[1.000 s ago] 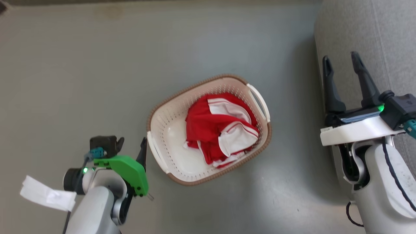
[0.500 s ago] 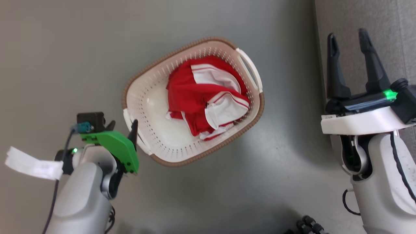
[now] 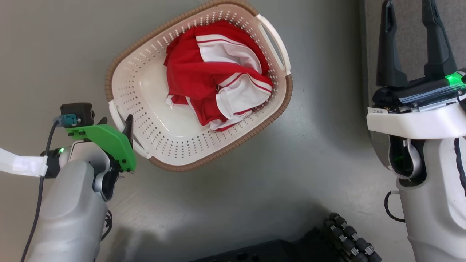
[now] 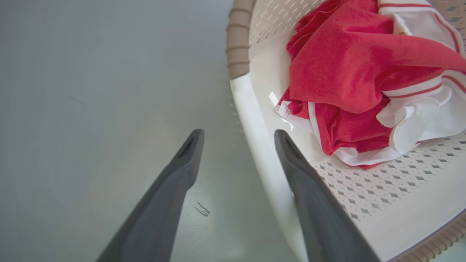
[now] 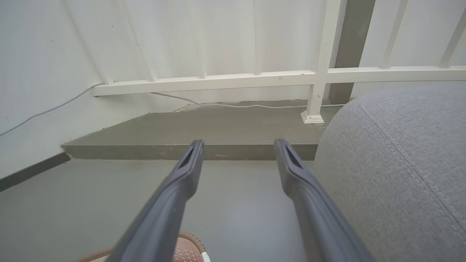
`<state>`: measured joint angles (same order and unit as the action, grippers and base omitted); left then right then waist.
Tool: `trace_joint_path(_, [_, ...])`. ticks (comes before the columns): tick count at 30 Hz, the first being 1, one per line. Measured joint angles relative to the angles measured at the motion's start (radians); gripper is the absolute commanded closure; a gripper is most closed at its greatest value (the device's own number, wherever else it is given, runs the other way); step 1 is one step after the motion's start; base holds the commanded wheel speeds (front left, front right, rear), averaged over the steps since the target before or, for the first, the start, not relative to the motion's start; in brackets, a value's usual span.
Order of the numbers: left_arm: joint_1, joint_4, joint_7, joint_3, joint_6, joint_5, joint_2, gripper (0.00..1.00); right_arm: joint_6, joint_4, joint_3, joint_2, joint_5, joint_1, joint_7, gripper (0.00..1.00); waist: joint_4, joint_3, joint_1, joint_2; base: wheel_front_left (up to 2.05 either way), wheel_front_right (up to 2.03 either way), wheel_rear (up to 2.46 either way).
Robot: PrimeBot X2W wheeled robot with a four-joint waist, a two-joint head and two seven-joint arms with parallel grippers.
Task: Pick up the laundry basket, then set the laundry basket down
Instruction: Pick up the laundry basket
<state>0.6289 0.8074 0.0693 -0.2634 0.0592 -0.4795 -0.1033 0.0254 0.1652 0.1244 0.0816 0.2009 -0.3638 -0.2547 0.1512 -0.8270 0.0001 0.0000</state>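
Observation:
The laundry basket (image 3: 138,83) stands on the grey floor, cream with perforated walls and a brown rim, and holds a red-and-white garment (image 3: 214,80). My left gripper (image 3: 115,123) is open at the basket's near-left white handle (image 3: 120,118). In the left wrist view, the left gripper (image 4: 238,134) straddles that handle (image 4: 255,123): one finger is outside over the floor, the other inside the rim. The garment (image 4: 346,72) lies just beyond. My right gripper (image 3: 408,9) is open and empty, well right of the basket. From the right wrist, this gripper (image 5: 238,142) points along the floor, with a corner of the basket (image 5: 184,251) below.
A grey sofa (image 3: 409,40) (image 5: 400,163) fills the right side, close to the right gripper's fingers. A raised step (image 5: 189,151) and a white railing (image 5: 255,78) stand ahead. The robot's dark base (image 3: 255,254) and a black roller wheel sit at the bottom edge.
The head camera has moved lower and closer, so the basket looks larger and higher. My left gripper has come up against the left handle. The right gripper stays open.

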Motion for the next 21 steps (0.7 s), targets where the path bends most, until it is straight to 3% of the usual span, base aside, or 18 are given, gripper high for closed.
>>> trace_joint_path(8, [0.052, 0.060, -0.002, -0.005, 0.021, -0.002, 0.003, 0.00, 0.001, 0.005, -0.008, -0.011, -0.001, 0.000, 0.000, 0.00, 0.018, -0.045, 0.0000, 0.0000, 0.00, 0.00, 0.00])
trace_joint_path(10, [0.065, 0.076, -0.009, -0.002, 0.021, -0.003, 0.007, 0.78, 0.001, 0.005, -0.012, -0.013, -0.001, 0.000, 0.000, 0.00, 0.020, -0.052, 0.0000, 0.0000, 0.00, 0.00, 0.00])
trace_joint_path(11, [0.071, 0.086, -0.010, 0.001, 0.021, -0.009, 0.010, 1.00, 0.001, 0.005, -0.013, -0.014, -0.001, 0.000, 0.000, 0.00, 0.021, -0.053, 0.0000, 0.0000, 0.00, 0.00, 0.00])
trace_joint_path(21, [0.111, 0.137, -0.019, 0.011, 0.034, -0.030, 0.020, 1.00, 0.009, 0.005, -0.022, -0.017, -0.001, 0.000, 0.000, 0.00, 0.021, -0.060, -0.0001, 0.0000, 0.00, 0.00, 0.00])
